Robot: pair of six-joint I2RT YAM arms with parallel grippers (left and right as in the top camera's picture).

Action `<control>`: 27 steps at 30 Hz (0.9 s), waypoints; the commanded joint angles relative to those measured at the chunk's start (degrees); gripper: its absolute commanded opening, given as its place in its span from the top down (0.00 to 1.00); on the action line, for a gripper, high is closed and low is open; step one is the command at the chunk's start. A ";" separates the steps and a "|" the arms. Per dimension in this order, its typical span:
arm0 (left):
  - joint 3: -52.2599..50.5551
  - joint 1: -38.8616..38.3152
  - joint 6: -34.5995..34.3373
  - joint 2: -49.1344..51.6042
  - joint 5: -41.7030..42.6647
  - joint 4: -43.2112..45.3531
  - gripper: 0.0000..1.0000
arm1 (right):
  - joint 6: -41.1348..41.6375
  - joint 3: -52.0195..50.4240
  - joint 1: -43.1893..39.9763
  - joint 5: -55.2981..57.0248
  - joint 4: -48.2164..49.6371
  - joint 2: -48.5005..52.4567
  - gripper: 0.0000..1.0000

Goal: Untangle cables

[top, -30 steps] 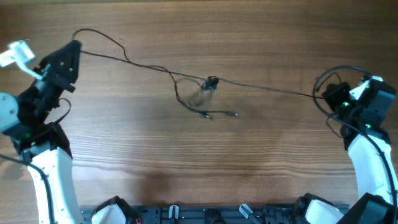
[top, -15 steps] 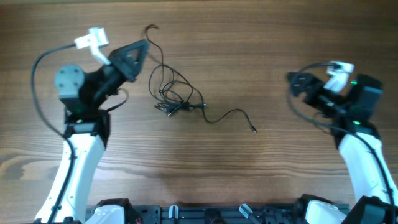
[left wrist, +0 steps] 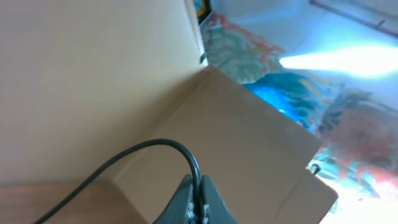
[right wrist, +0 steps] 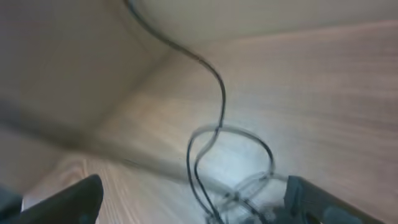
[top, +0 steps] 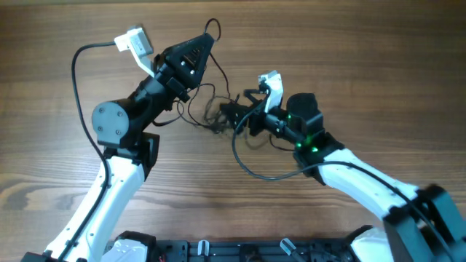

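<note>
The cables are thin black wires lying in loose loops and a small knot on the wooden table, near the middle. One strand rises from the loops to my left gripper, held above the table at the back. In the left wrist view the left gripper is shut on that cable. My right gripper is well above the table, by the right side of the knot. Seen from the right wrist, the right gripper is open wide, with blurred cable loops between its fingers.
A thicker black cable hangs in a loop from the right arm, in front of the knot. A cardboard box fills the left wrist view behind the table. The left arm leans over the table's left half.
The right gripper let go of the taut cable, opened, and swung left across the table to the knot. The left gripper carried its cable end rightward, and the wires collapsed into slack loops.
</note>
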 commanded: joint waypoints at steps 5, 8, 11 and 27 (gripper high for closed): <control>1.75 -4.02 -4.37 -3.04 -1.57 2.73 0.96 | 12.17 3.56 -0.87 21.16 1.33 12.31 0.26; 1.75 -0.24 -4.33 -7.96 -1.51 2.71 0.96 | 12.68 3.63 -7.63 23.65 -8.04 12.13 0.38; 1.75 9.86 -4.59 -12.81 1.57 2.67 0.96 | 18.36 3.63 -18.32 17.40 -18.75 11.85 0.43; 1.73 19.67 8.98 3.74 -3.74 -54.86 0.66 | 3.89 3.58 -30.80 -28.04 -23.71 11.80 0.00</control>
